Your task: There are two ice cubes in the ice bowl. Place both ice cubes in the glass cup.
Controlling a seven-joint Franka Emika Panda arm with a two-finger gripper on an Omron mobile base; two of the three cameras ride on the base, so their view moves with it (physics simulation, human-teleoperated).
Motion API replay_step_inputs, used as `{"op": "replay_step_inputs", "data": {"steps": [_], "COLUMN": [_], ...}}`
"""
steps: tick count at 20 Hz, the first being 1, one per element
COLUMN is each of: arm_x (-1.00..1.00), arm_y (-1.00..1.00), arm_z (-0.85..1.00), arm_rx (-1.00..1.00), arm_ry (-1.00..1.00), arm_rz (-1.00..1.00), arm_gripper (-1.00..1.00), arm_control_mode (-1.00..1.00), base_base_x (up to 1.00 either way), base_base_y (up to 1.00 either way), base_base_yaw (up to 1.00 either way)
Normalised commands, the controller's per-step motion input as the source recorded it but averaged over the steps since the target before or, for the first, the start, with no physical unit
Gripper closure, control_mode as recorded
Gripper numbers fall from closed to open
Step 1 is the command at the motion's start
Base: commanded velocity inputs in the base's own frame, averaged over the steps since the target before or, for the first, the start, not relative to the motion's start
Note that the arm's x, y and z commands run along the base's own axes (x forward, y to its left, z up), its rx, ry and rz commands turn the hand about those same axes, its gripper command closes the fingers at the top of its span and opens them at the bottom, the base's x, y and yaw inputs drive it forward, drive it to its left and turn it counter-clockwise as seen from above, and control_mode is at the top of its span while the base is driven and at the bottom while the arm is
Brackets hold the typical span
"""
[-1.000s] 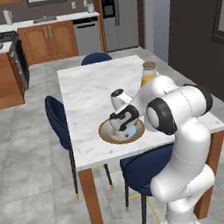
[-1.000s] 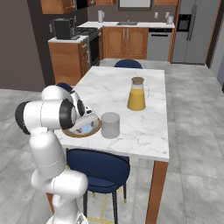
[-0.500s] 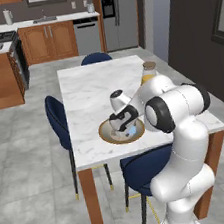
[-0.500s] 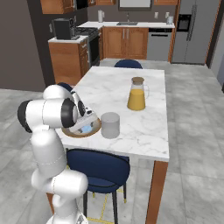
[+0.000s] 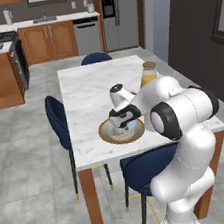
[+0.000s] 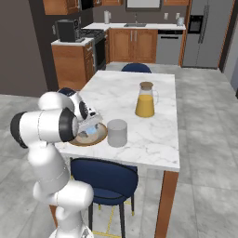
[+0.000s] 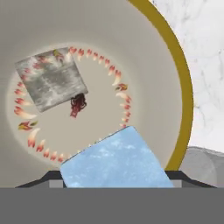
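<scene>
Only one ice cube sits in the ice bowl (image 7: 181, 87): the greyish-white cube (image 7: 51, 83) lies flat on the bowl's patterned floor, while the pale blue cube (image 7: 116, 159) is lifted in my gripper, right at the bottom of my hand view, where my finger tips rise. I judge I have taken hold of the blue one because it is right at my finger tips in that view. It hides my tips, but my tool (image 5: 122, 128) is pinching it. The tool has risen from the bowl's floor, wrist angled down from the arm. The glass cup (image 6: 117, 133) stands upright just beside the bowl on the counter (image 6: 153, 139), so the carry looks short. The orange-filled pitcher (image 6: 145, 99) stands farther back, clear of that path.
</scene>
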Motion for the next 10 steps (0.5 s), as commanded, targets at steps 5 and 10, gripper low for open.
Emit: {"op": "replay_step_inputs", "data": {"steps": [5, 10], "arm_x": [-0.13, -0.05], "arm_y": [-0.09, -0.40], "arm_z": [0.98, 0.67], "arm_rx": [0.12, 0.18], "arm_ry": [-0.12, -0.06], "arm_rz": [-0.24, -0.36], "arm_gripper": [1.00, 1.00], "arm_control_mode": [-1.00, -1.00], "base_base_x": [0.00, 0.00], "base_base_y": [0.00, 0.00], "base_base_yaw": [0.00, 0.00]}}
